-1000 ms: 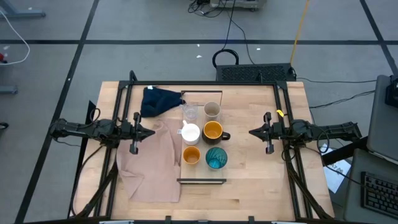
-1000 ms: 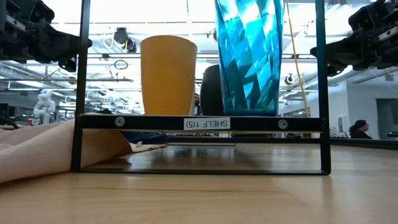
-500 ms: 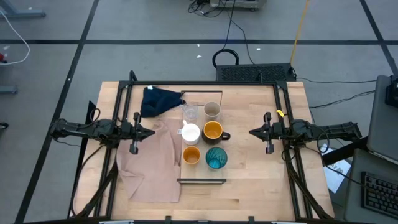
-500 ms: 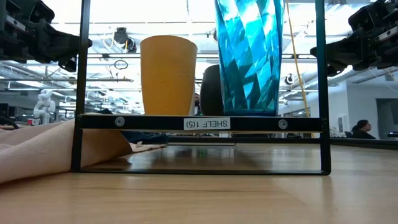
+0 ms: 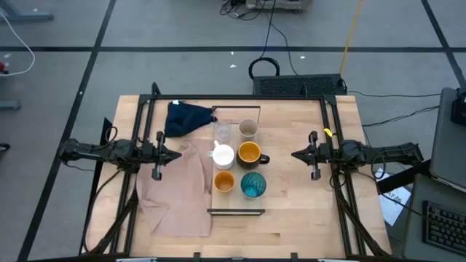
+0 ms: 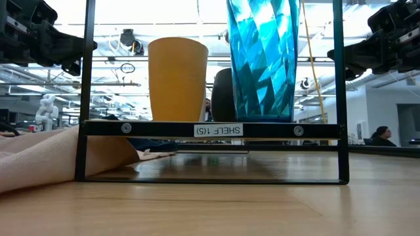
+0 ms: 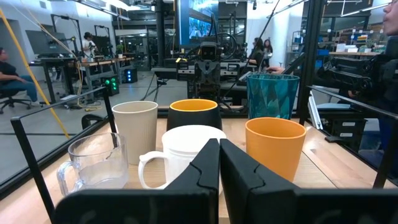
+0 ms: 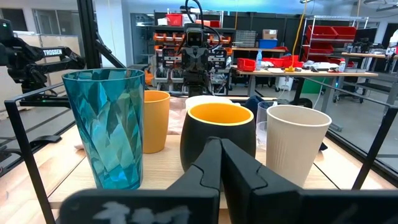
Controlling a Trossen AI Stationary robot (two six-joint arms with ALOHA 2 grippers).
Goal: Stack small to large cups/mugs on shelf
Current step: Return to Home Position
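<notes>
Shelf (image 5: pixel 237 204) long axis front-to-back, teal tumbler (image 5: pixel 253 185) upright

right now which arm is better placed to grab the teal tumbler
Right, probably. The teal tumbler stands on the right side of the shelf, facing the right gripper unobstructed; from the left gripper the small orange cup stands in the way.
</notes>
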